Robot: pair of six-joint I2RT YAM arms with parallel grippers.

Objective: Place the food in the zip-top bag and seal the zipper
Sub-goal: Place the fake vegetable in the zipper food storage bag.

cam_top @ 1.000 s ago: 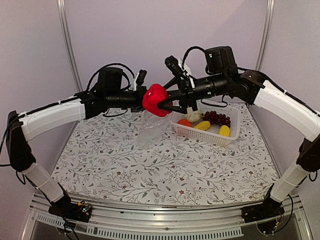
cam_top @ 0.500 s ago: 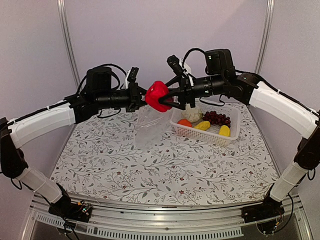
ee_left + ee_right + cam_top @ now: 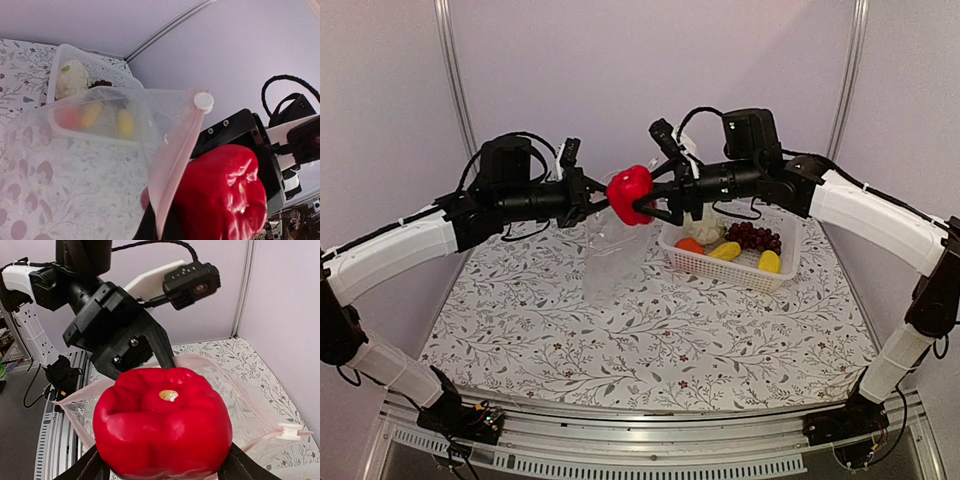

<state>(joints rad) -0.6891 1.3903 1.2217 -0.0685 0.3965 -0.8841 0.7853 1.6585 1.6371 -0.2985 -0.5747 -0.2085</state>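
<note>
My right gripper (image 3: 642,200) is shut on a red bell pepper (image 3: 629,192) and holds it high over the table, right at the mouth of the zip-top bag (image 3: 610,262). My left gripper (image 3: 596,201) is shut on the bag's top edge, and the clear bag hangs below it. In the left wrist view the pinkish zipper (image 3: 176,152) with its white slider (image 3: 203,101) runs up from my fingers, with the pepper (image 3: 220,195) beside it. In the right wrist view the pepper (image 3: 162,422) fills my jaws above the open bag (image 3: 245,412).
A white lattice basket (image 3: 752,274) stands at the back right. It holds a cauliflower (image 3: 708,232), purple grapes (image 3: 756,236), an orange piece (image 3: 689,245) and two yellow pieces (image 3: 725,251). A flowered cloth (image 3: 650,350) covers the table.
My left gripper has moved a little to the left, taking the bag with it. The pepper stays at the bag's mouth.
</note>
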